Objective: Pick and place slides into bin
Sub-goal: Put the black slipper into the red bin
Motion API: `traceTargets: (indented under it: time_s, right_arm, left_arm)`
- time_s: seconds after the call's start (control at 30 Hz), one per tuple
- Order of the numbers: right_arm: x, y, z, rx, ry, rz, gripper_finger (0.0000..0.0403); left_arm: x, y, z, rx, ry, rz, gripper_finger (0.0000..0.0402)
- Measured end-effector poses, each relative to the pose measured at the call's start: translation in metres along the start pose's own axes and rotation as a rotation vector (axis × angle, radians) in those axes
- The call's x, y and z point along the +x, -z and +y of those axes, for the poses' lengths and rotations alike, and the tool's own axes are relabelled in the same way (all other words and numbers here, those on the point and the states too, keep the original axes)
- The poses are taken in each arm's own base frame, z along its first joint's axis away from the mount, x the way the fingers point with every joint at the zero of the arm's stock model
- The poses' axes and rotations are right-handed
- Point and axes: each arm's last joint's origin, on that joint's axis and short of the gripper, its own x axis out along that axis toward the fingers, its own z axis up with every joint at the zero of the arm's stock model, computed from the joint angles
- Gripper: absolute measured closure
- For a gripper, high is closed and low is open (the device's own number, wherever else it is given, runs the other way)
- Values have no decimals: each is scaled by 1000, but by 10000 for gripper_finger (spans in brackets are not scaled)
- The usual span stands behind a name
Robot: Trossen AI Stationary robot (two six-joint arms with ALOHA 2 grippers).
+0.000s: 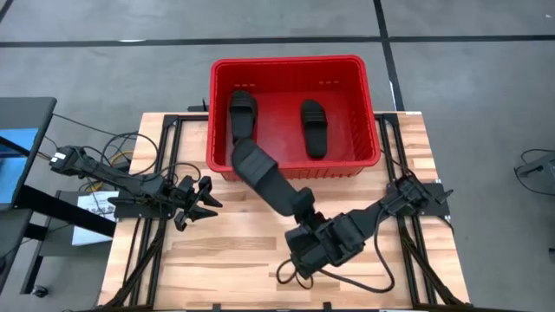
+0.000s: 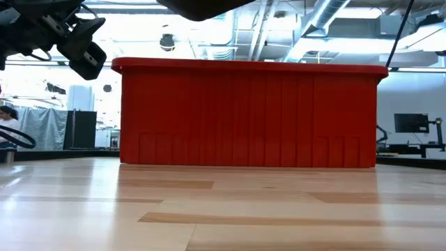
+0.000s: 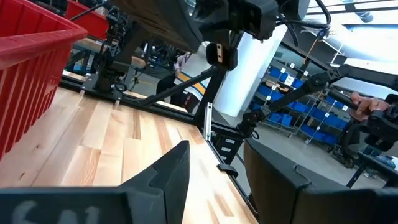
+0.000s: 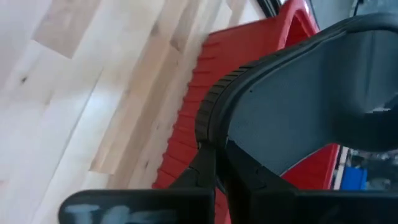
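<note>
The red bin (image 1: 295, 65) stands at the table's far middle, and its near wall fills the low view (image 2: 247, 115). Two black slides lie on its floor, one on the left (image 1: 243, 115) and one on the right (image 1: 313, 128). My right gripper (image 1: 300, 208) is shut on a third slide (image 1: 263, 171), held in the air over the bin's near rim; this slide also shows at the top of the low view (image 2: 205, 5). A fourth slide is out of view. My left gripper (image 1: 205, 196) is open and empty at the table's left, above the wood (image 3: 217, 177). My right gripper pinches the slide's near end (image 1: 293, 199) between its two fingers (image 4: 202, 168), at the edge of the sole (image 4: 210, 134). The fingers come slanting from the table's near right, roughly along the slide. The slide is lifted clear, and its far end (image 1: 243, 154) is over the bin's near rim.
Black frame rails run along the table's left (image 1: 160, 156) and right (image 1: 395, 160) sides. Cables (image 1: 347, 282) trail from the right arm near the front edge. Bare wood (image 1: 234, 251) lies in front of the bin. A person (image 2: 8, 115) shows far off in the room.
</note>
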Motion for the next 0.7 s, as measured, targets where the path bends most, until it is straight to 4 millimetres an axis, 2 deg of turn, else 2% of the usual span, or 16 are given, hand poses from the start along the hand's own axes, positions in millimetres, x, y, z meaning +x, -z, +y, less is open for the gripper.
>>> traceTargets:
  time_s: [0.37,0.7]
  right_arm:
    - [30,9,-31,81,61,86,402]
    - [65,26,-68,196,77,186,402]
  left_arm:
    - [0,0,0,0,0,0,260]
    - [0,0,0,-8,0,0,260]
